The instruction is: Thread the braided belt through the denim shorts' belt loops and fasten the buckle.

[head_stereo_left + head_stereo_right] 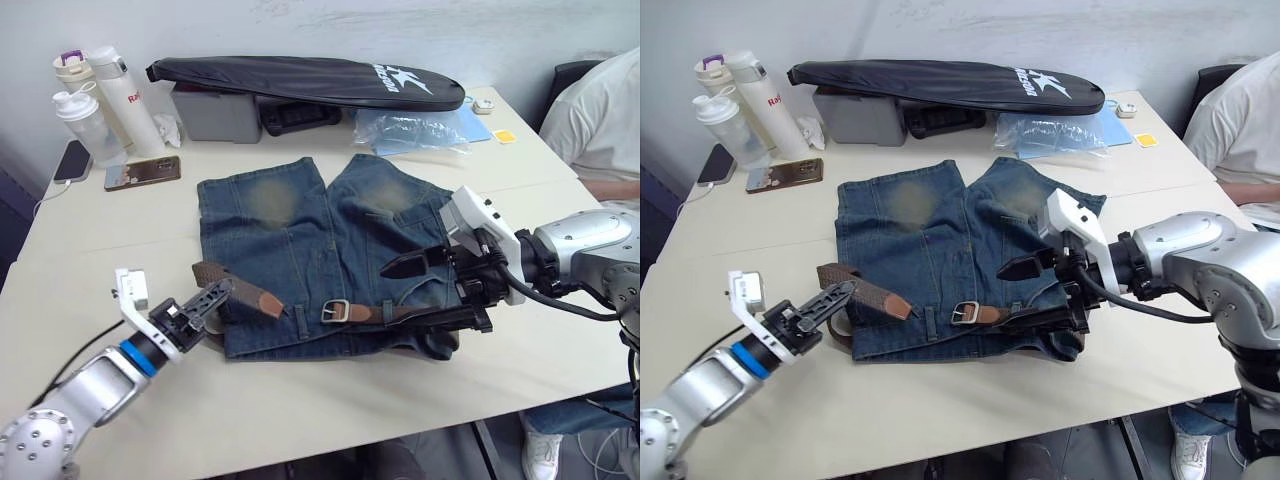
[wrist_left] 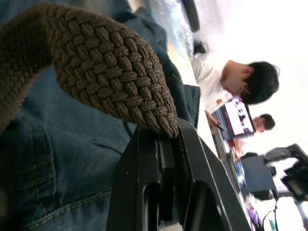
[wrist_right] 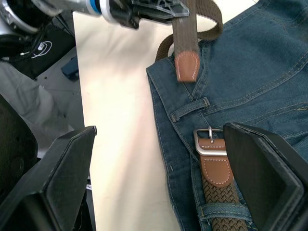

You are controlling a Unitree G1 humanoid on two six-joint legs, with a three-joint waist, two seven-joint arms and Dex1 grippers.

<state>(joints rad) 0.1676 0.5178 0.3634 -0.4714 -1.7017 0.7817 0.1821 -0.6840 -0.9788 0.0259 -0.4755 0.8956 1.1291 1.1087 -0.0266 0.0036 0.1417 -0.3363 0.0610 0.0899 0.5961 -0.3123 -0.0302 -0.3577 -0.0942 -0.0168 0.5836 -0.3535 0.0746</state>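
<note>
One pair of faded blue denim shorts [image 1: 320, 255] with two yellowish worn patches lies flat on the cream worktop [image 1: 120, 260], and one woven dark brown braided belt [image 3: 219, 192] runs along its waistband under the blue denim belt loops [image 3: 190, 109]. The left claw [image 1: 207, 301] has its two black fingers closed on the belt near its tan leather tip [image 3: 186, 66], which hangs over the shorts. The right claw [image 3: 159, 159] is wide open and holds nothing, with the one silver rectangular metal buckle [image 3: 209, 141] lying on the waistband beyond its fingertips.

Brown braided belt [image 1: 250, 291] along flat denim shorts' [image 1: 320, 250] waistband, silver buckle [image 1: 335, 311] unfastened.
</note>
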